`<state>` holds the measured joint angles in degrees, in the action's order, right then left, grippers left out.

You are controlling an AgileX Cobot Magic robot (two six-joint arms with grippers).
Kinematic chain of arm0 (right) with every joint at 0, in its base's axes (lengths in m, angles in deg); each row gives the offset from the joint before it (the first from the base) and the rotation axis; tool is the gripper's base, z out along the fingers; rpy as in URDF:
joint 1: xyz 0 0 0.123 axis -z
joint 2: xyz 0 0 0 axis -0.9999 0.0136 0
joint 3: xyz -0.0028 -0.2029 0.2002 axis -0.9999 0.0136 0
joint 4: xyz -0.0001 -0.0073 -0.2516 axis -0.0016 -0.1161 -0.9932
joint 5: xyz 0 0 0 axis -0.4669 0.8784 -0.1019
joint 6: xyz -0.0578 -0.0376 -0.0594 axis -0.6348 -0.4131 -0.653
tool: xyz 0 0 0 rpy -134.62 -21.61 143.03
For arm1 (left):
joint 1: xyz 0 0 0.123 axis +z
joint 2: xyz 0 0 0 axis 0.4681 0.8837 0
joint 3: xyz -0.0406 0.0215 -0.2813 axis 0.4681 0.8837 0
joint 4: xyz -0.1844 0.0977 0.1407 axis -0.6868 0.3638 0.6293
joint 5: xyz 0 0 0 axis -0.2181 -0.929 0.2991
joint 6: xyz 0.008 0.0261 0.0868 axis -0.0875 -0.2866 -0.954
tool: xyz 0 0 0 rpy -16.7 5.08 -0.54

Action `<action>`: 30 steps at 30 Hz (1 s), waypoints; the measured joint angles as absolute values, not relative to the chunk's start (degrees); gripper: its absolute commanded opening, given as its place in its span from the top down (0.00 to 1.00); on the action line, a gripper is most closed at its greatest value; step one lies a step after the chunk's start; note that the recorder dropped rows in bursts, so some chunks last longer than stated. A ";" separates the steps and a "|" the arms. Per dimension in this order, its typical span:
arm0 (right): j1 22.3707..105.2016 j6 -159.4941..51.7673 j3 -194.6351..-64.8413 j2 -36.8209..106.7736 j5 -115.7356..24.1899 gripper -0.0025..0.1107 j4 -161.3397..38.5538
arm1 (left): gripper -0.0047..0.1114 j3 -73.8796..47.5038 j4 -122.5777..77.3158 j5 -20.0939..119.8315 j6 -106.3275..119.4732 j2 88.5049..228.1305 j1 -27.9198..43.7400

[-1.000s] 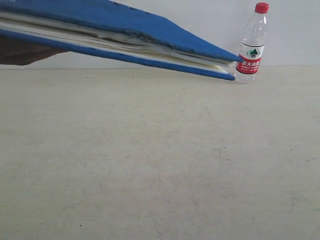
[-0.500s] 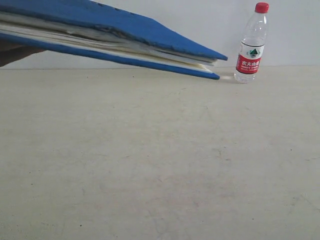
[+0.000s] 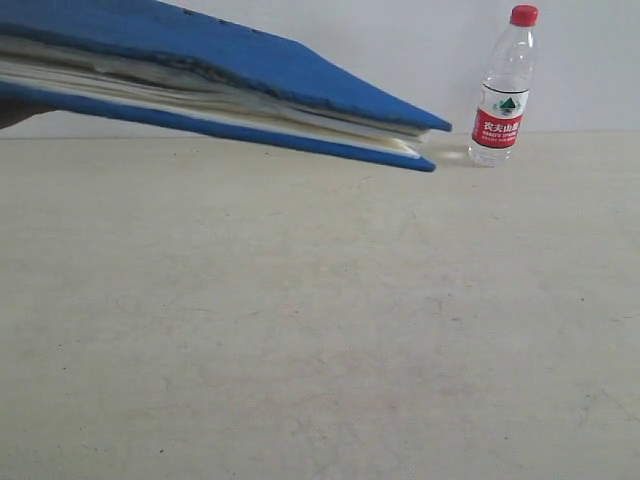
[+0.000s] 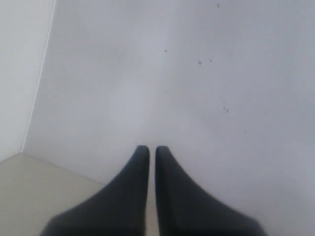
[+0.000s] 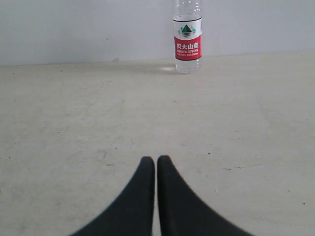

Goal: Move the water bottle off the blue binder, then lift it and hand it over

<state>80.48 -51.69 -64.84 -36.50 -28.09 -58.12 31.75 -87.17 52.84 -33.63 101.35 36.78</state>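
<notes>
The water bottle (image 3: 503, 92), clear with a red cap and a red, white and green label, stands upright on the table by the back wall; the right wrist view shows the water bottle (image 5: 187, 42) straight ahead, far from the fingertips. The blue binder (image 3: 230, 80), white pages showing, hangs tilted in the air at upper left, held from outside the picture, its low corner just left of the bottle and apart from it. My right gripper (image 5: 156, 160) is shut and empty over the table. My left gripper (image 4: 152, 149) is shut and empty, facing a white wall. Neither gripper shows in the exterior view.
The beige table (image 3: 320, 320) spreads wide in front of the bottle. A white wall (image 3: 420, 50) runs along its far edge. In the left wrist view a corner of the wall (image 4: 37, 98) meets the table surface (image 4: 29, 191).
The binder has drawn leftward away from the bottle, which it partly covered a second ago, and its low corner has dipped a little. The bottle stays put.
</notes>
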 measured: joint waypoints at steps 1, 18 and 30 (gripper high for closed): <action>80.48 -51.69 -64.84 -36.50 -28.09 0.98 -58.12 | 0.92 31.89 -77.92 53.34 -22.24 100.57 36.78; 80.50 -51.69 -64.84 -36.50 -27.25 0.98 -58.12 | 0.92 47.54 -16.61 27.43 31.27 88.69 32.48; 80.50 -51.61 -64.84 -36.50 -27.25 0.98 -58.12 | 0.92 47.54 -16.61 27.43 30.47 88.69 32.48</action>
